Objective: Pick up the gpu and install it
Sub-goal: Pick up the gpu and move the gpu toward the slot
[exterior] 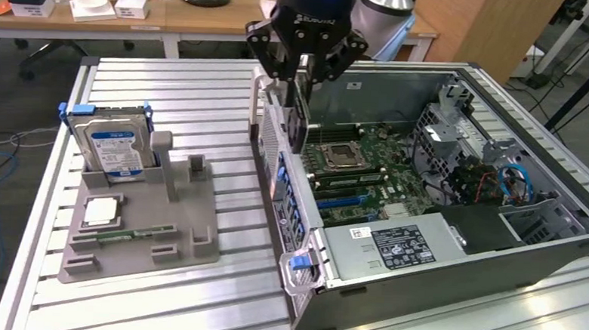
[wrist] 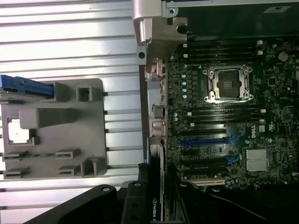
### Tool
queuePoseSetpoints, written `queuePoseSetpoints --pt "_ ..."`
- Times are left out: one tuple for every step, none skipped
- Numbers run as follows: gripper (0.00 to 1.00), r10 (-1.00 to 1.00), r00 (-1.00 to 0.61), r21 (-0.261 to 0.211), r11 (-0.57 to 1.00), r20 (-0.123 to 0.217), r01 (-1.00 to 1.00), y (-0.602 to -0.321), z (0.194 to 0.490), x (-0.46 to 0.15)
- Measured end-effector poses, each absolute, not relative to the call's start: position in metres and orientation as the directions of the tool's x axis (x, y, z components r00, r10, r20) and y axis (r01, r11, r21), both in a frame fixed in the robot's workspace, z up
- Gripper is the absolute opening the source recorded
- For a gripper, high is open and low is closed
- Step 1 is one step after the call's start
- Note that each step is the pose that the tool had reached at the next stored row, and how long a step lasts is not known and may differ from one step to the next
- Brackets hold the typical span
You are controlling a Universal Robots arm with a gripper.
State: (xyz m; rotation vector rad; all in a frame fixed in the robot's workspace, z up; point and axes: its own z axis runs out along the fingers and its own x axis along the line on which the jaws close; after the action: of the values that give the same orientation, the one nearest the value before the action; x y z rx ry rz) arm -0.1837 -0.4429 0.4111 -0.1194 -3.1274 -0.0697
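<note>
My gripper (exterior: pixel 302 65) hangs over the rear wall of the open computer case (exterior: pixel 439 282) and is shut on the gpu (exterior: pixel 294 119). The card hangs upright below the fingers, its dark face with a fan toward the exterior view's left. It sits above the case's rear edge, beside the motherboard (exterior: pixel 375 165). In the wrist view the gpu (wrist: pixel 157 179) appears edge-on between my gripper (wrist: pixel 159 205) fingers, over the board's edge near the blue expansion slots (wrist: pixel 205 141).
A grey holder (exterior: pixel 140 229) on the slatted table (exterior: pixel 166 309) carries a silver hard drive with a blue label (exterior: pixel 114 146), a small square chip (exterior: pixel 101 211) and a narrow green stick (exterior: pixel 119 237). The CPU socket (exterior: pixel 340 156) and drive cage (exterior: pixel 457 143) lie inside the case.
</note>
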Motion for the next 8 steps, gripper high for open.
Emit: queuePoseSetpoints --pt "0.26 0.076 -0.997 0.044 0.996 0.014 0.076 -0.443 0.411 -0.181" --pt "0.26 0.076 -0.997 0.044 0.996 0.015 0.076 -0.443 0.411 -0.178" --pt "0.26 0.076 -0.997 0.044 0.996 0.016 0.076 -0.443 0.411 -0.175" --pt "0.26 0.076 -0.997 0.044 0.996 0.016 0.076 -0.443 0.411 -0.173" --pt "0.26 0.075 -0.997 0.044 0.996 0.017 0.076 -0.443 0.411 -0.17" --pt "0.26 0.075 -0.997 0.044 0.996 0.018 0.076 -0.443 0.411 -0.168" --pt "0.26 0.075 -0.997 0.044 0.996 0.018 0.076 -0.443 0.411 -0.165" --pt "0.26 0.075 -0.997 0.044 0.996 0.019 0.076 -0.443 0.411 -0.163"
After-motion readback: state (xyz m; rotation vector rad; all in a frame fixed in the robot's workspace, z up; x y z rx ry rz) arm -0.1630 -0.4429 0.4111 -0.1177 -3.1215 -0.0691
